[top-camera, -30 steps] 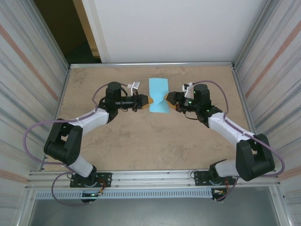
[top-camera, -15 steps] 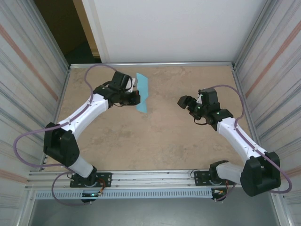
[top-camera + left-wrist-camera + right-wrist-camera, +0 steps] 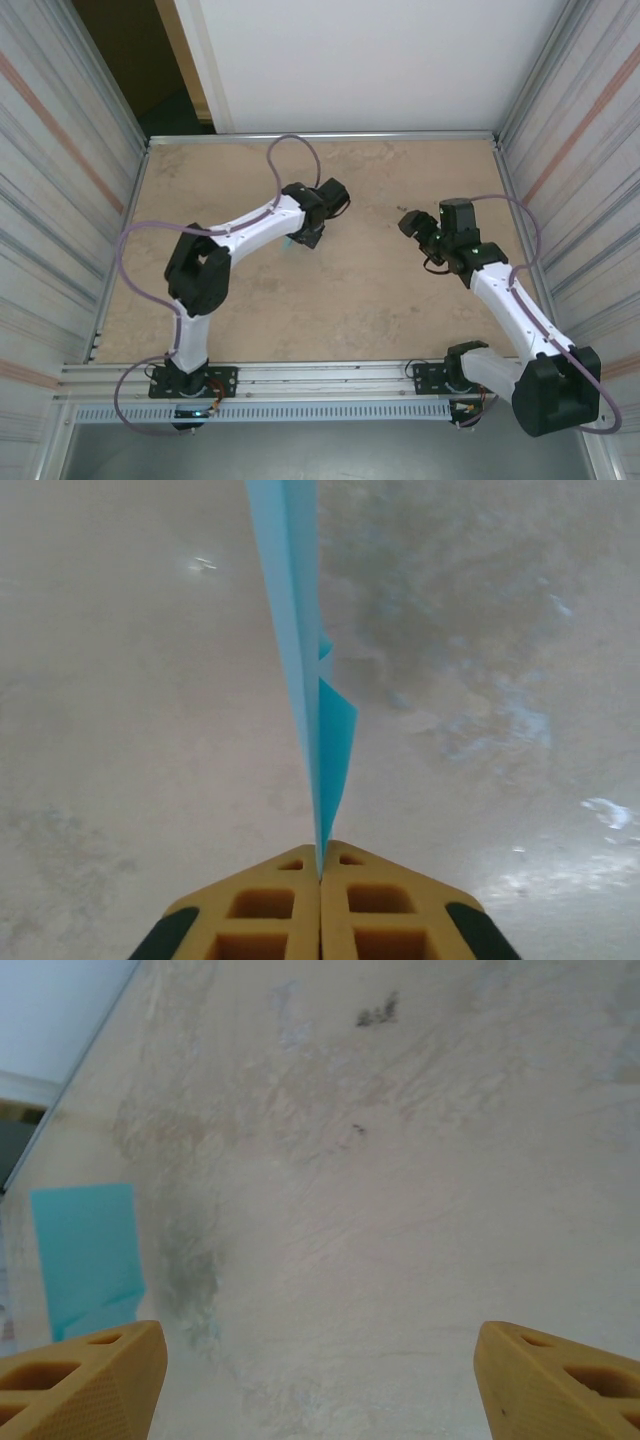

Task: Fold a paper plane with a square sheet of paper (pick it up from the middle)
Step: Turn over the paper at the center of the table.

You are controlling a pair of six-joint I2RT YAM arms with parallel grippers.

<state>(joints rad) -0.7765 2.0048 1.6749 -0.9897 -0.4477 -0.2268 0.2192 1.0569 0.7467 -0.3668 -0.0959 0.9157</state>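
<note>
Blue paper sheet [image 3: 292,630], folded, runs edge-on up the centre of the left wrist view (small flap to its right). The left gripper [image 3: 321,855] is clamped on its lower edge. Right gripper [image 3: 320,1380] gapes wide and empty over the table [image 3: 400,1160].

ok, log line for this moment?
left claw: shut on folded blue paper, held edge-on | right claw: open, empty

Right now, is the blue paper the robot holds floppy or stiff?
Probably fairly stiff: the blue paper stands straight, edge-on, out of the shut left gripper without drooping. Likely very light, being thin folded layers. One flap splays out, so it could unfold.
</note>
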